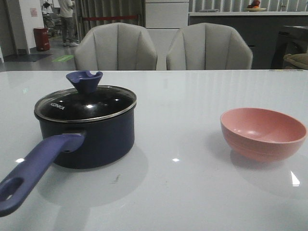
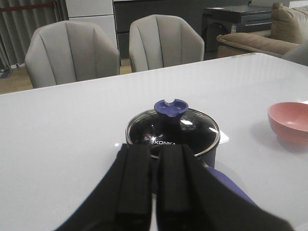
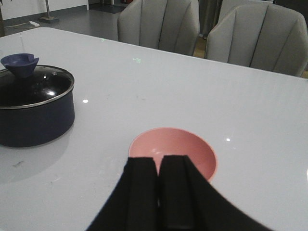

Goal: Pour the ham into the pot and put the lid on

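The dark navy pot (image 1: 96, 139) stands at the left of the table, its purple-blue handle (image 1: 33, 168) pointing toward me. The glass lid (image 1: 86, 103) with the blue knob (image 1: 84, 81) and KONKA lettering sits on it. The pink bowl (image 1: 263, 132) stands at the right and looks empty. No ham shows in any view. My left gripper (image 2: 154, 149) is shut and empty, pulled back near the pot (image 2: 211, 151) and lid (image 2: 173, 127). My right gripper (image 3: 158, 161) is shut and empty, just before the bowl (image 3: 180, 147). Neither gripper shows in the front view.
Two grey chairs (image 1: 115, 48) (image 1: 209, 48) stand behind the table's far edge. The white tabletop (image 1: 178, 101) stretches between pot and bowl. The pot also shows in the right wrist view (image 3: 36, 120), far to one side of the bowl.
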Controlling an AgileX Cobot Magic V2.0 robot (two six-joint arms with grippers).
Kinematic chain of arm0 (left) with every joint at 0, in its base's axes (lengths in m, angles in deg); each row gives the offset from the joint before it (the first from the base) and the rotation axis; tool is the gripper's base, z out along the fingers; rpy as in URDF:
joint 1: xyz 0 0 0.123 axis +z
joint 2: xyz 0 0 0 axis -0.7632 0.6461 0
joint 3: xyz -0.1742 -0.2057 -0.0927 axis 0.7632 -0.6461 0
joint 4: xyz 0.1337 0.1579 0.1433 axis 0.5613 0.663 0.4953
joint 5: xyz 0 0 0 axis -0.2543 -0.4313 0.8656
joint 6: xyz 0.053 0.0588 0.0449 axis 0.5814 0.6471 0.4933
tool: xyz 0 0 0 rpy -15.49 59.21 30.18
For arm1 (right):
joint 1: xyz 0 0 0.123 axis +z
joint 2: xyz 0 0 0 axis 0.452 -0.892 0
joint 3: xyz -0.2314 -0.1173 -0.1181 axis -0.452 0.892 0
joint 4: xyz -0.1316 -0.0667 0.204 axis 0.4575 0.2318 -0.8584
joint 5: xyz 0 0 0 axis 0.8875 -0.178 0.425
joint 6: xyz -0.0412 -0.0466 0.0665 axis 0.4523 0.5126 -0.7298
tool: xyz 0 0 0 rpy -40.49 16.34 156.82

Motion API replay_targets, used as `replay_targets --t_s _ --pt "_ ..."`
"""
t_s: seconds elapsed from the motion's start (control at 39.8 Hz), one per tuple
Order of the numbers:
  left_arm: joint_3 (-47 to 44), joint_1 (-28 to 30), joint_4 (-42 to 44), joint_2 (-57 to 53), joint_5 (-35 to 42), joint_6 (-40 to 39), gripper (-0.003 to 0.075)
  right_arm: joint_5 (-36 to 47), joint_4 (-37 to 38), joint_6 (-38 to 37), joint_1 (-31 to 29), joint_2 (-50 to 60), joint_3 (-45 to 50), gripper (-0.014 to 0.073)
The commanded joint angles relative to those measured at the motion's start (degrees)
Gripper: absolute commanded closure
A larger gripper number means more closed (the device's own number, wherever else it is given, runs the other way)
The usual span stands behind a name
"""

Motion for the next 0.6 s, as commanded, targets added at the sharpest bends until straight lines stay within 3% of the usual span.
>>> replay_targets --t_s 0.0,0.2,0.33,0.58 --pt "1.52 0.04 0.00 0.43 4.67 -0.09 0.0590 4.48 -0.28 0.44 0.07 -0.64 -1.60 0.0449" --pt "1.52 0.04 0.00 0.43 4.83 -0.09 0.0590 4.48 -0.28 0.44 0.07 -0.64 -1.60 0.0449" --pt "-2.22 0.57 0.71 0.43 11.05 -0.09 0.0590 4.48 -0.28 0.44 0.07 -0.64 -1.60 0.0449" --pt "-13.45 12.01 0.97 -0.68 23.59 -2.86 0.0590 4.48 -0.28 0.44 0.07 -0.64 -1.60 0.0449"
